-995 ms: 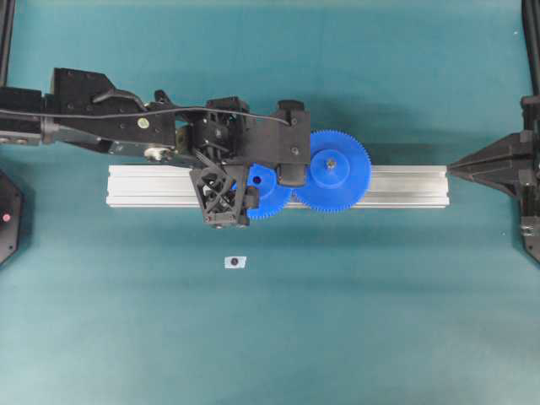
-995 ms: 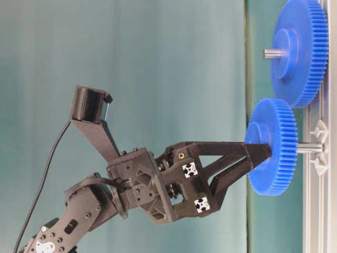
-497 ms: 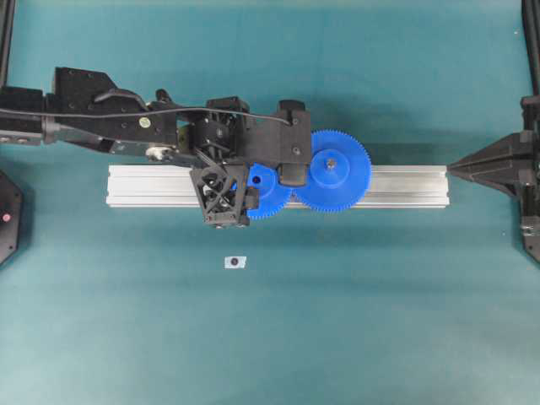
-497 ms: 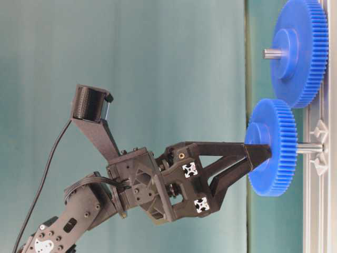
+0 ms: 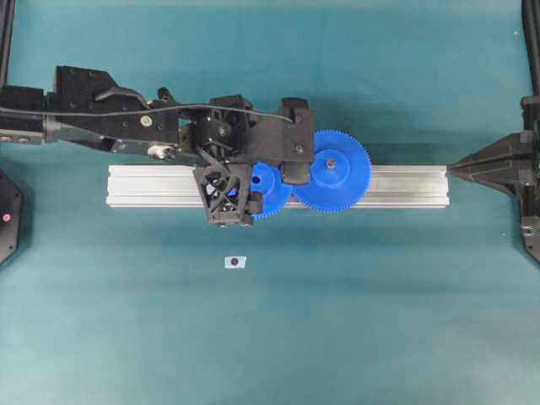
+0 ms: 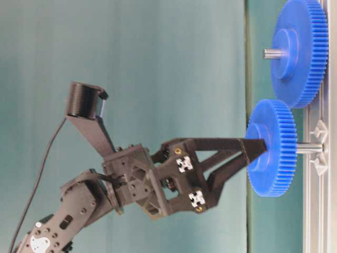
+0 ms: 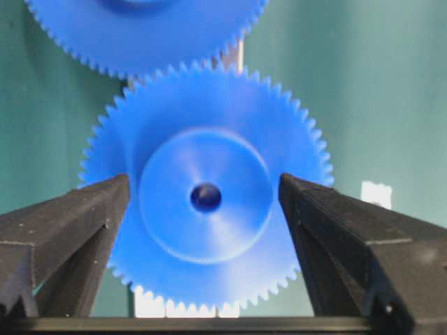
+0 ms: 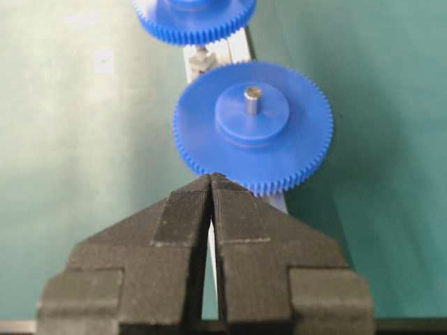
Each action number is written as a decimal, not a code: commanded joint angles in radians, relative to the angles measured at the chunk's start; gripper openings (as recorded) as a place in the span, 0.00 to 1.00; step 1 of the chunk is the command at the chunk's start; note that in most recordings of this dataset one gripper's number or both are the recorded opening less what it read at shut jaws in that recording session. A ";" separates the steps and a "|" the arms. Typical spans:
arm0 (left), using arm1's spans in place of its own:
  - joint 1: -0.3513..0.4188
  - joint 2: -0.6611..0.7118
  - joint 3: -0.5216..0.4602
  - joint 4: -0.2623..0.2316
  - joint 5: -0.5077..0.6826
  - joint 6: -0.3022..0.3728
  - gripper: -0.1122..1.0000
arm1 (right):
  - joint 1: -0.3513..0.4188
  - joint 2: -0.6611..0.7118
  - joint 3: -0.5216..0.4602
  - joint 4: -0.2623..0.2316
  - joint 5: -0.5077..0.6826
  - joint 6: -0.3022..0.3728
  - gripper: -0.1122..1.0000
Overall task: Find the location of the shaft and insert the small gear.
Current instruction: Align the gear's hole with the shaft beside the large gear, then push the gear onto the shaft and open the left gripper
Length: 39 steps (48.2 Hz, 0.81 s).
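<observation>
Since small gear [image 7: 206, 192] already sits on shaft [image 6: 309, 148] over rail [image 5: 405, 186], though higher than larger gear [image 5: 337, 169], job looks nearly done. Left end effector [image 7: 202, 209] spread wide, gripping nothing; only pulling away left. Right end effector [image 8: 211, 183] pressed together, empty.

My table [image 5: 396, 321] has a blue-green top. A long silver metal bar [image 5: 405, 186] lies flat on it, running from side to side. The bar has grooves along its length. In front of the bar, well apart from it, a tiny white tag [image 5: 234, 262] with a dark dot in its middle lies on the table top. At the left edge, a black block [image 5: 8, 215] with a small red dot sits on the table.
</observation>
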 commanded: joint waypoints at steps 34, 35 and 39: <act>0.020 -0.080 -0.037 0.002 0.020 0.014 0.60 | -0.002 0.006 -0.009 0.002 -0.008 0.009 0.17; 0.020 -0.078 -0.035 0.002 0.021 0.014 0.55 | -0.003 0.006 -0.009 0.002 -0.009 0.009 0.17; 0.020 -0.077 -0.031 0.002 0.020 0.014 0.36 | -0.003 0.006 -0.009 0.003 -0.009 0.009 0.17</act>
